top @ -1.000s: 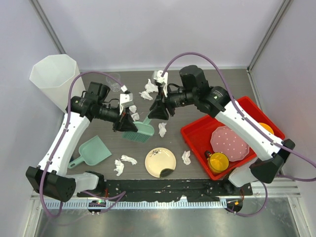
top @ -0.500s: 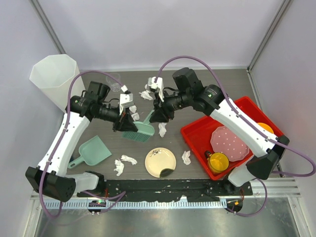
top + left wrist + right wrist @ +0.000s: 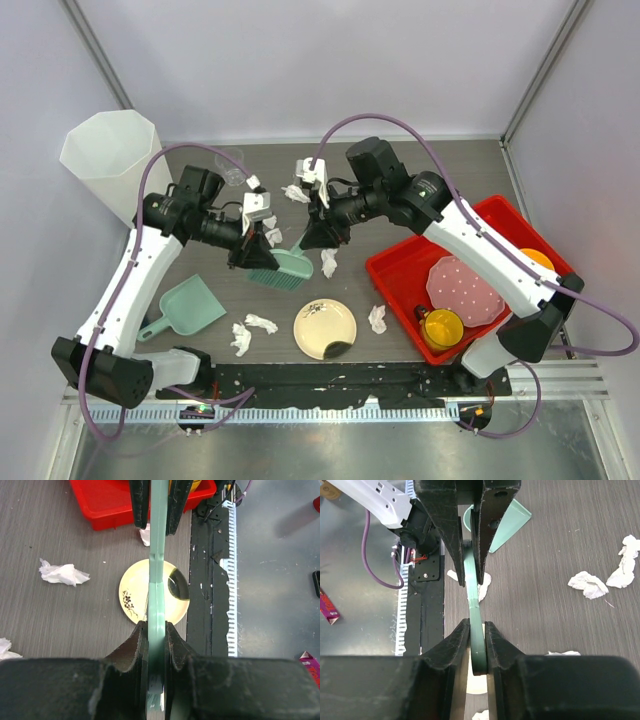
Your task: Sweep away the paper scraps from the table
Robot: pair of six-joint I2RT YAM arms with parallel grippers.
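Note:
A teal hand brush [image 3: 281,267] is held between both grippers above the table [image 3: 200,255]. My left gripper [image 3: 248,256] is shut on its bristle end; the brush shows edge-on between those jaws [image 3: 156,595]. My right gripper [image 3: 318,234] is shut on the handle's tip [image 3: 473,611]. White paper scraps lie around: one by the brush [image 3: 329,262], one by the red tray [image 3: 377,318], two at the front left [image 3: 262,323], others at the back [image 3: 296,192]. More show in the wrist views [image 3: 62,573] [image 3: 587,585].
A teal dustpan [image 3: 190,305] lies at the left front. A cream plate [image 3: 325,328] sits at the front middle. A red tray [image 3: 395,270] with a pink plate and yellow cup is at the right. A white bin [image 3: 110,160] and a clear cup [image 3: 232,165] stand at the back left.
My right gripper has moved a little left and down along the brush handle. The left arm and the brush have barely moved.

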